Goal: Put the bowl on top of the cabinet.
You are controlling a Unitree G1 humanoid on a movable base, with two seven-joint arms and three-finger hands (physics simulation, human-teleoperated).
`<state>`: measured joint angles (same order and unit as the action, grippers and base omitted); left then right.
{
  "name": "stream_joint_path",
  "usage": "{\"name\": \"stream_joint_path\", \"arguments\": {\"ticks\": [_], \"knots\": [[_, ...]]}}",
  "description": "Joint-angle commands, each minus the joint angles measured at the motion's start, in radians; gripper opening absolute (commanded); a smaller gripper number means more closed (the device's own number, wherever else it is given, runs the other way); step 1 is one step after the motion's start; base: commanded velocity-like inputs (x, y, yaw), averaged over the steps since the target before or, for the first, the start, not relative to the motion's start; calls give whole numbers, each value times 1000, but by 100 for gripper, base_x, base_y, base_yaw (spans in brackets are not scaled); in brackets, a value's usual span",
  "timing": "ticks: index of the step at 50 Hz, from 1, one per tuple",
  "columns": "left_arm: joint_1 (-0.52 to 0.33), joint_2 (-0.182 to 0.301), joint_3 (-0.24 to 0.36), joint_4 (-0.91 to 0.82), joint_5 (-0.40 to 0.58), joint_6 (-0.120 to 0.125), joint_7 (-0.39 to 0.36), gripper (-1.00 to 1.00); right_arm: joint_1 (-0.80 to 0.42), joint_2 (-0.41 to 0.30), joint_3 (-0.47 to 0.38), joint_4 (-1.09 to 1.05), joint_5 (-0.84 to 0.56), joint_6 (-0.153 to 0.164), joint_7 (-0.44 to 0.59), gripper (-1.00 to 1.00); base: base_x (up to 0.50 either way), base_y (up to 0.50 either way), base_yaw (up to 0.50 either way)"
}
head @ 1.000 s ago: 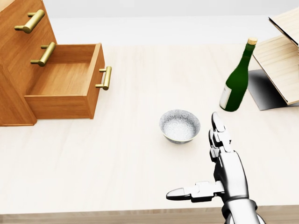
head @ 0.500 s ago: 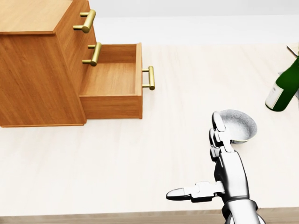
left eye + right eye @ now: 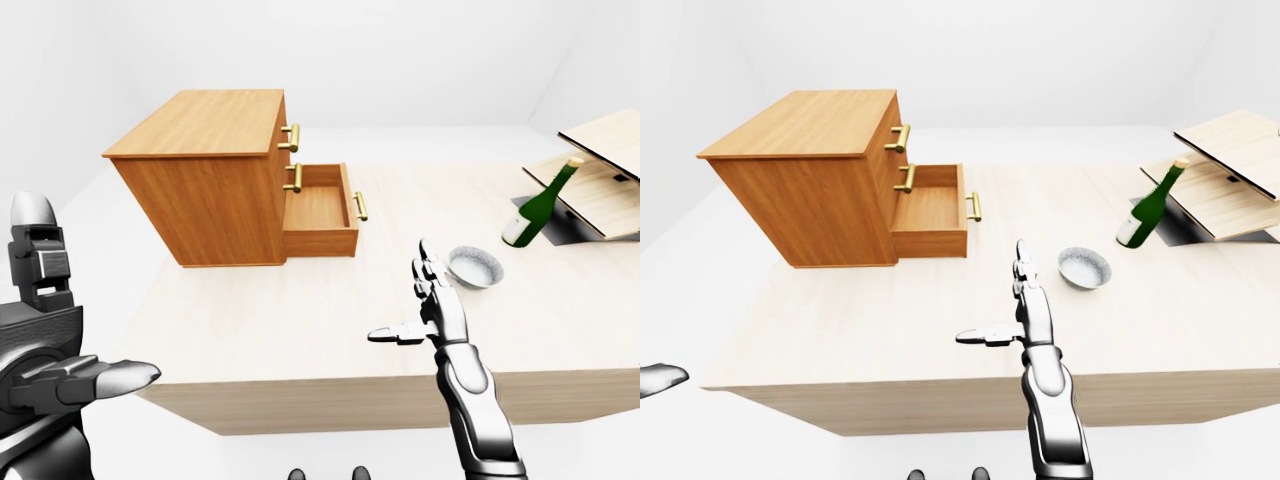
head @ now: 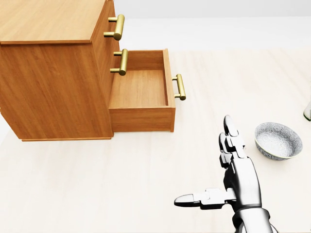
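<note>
Bowl: a pale, speckled bowl [image 4: 278, 140] is seen upright on the table [image 4: 97, 184], at the right of the head view; it is held by nothing.
Bowl and right hand: the bowl is placed just to the right of the fingertips [image 4: 229, 127], with a gap between them.
Right hand: the right hand [image 4: 240, 179] is held over the table, its fingers stretched straight toward the top of the view and its thumb spread to the left; nothing is gripped.
Left hand: the left hand [image 3: 45, 350] is shown at the lower left of the left-eye view, off the table's edge, with one finger raised and another pointed to the right; the fingers are spread and nothing is held.
Cabinet: a wooden cabinet [image 4: 53, 73] is set on the table at the upper left, well apart from the bowl.
Drawers: the lowest drawer [image 4: 141, 92] is pulled out to the right; brass handles [image 4: 116, 26] are fitted on all the drawers.
Bottle: a green bottle [image 3: 540, 205] is seen tilted, to the right of the bowl, near slanted wooden boards [image 3: 600, 180].
</note>
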<state>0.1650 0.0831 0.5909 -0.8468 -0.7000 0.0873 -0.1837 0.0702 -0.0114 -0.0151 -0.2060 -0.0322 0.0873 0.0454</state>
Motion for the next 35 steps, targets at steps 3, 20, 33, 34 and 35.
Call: {"name": "stream_joint_path", "arguments": {"ticks": [3, 20, 33, 34, 35], "knots": [[-17, -13, -28, 81, 41, 0, 18, 100, -15, 0, -5, 109, 45, -66, 15, 100, 50, 23, 0], [-16, -16, -26, 79, 43, 0, 12, 100, -22, 1, -8, 123, 47, -70, 12, 100, 50, 19, 0], [-16, -16, -28, 79, 44, 0, 15, 100, -16, -1, -19, 111, 63, -76, 10, 100, 50, 5, 0], [-16, -16, -27, 78, 43, 0, 15, 100, -16, 0, -19, 114, 63, -78, 9, 100, 50, -7, 0], [-16, -15, -27, 78, 43, 0, 16, 100, -18, 0, -19, 117, 62, -78, 8, 100, 50, -8, 0]]}}
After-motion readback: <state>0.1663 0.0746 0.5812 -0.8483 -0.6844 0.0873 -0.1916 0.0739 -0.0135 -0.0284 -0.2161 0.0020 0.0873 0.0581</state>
